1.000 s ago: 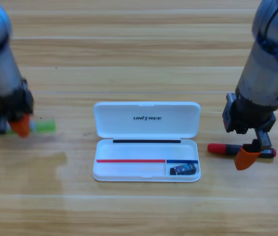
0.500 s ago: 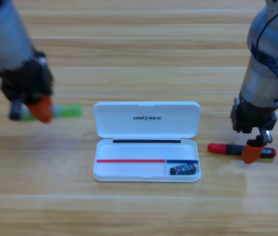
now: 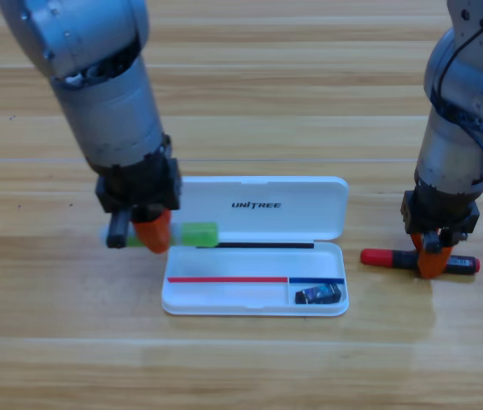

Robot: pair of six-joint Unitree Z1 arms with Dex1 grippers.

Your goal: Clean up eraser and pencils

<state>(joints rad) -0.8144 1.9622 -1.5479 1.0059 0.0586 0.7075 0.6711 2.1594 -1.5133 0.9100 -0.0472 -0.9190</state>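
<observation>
The wooden table [image 3: 250,85] carries an open white Unitree case [image 3: 254,246] at the centre, lid hinged back toward twelve o'clock, tray toward six. The left arm reaches in from eleven o'clock and its left gripper [image 3: 143,232] hangs at the case's nine o'clock edge, jaws pinched on the green highlighter [image 3: 192,234], whose bright cap pokes over the tray's upper left corner while the pale barrel sticks out toward nine. From where I stand, the carry looks nearly done; to finish well the highlighter should be swung level and parallel with the long compartment, brought fully inside the rim, then lowered before release so it does not catch the lid hinge. The right arm drops from one o'clock, its right gripper [image 3: 430,254] down on the red-capped marker [image 3: 419,260], which lies flat on the table at the case's three o'clock, just beside it; those jaws are closed around its barrel. The eraser [image 3: 319,295] sits in the tray's small compartment at five o'clock.
</observation>
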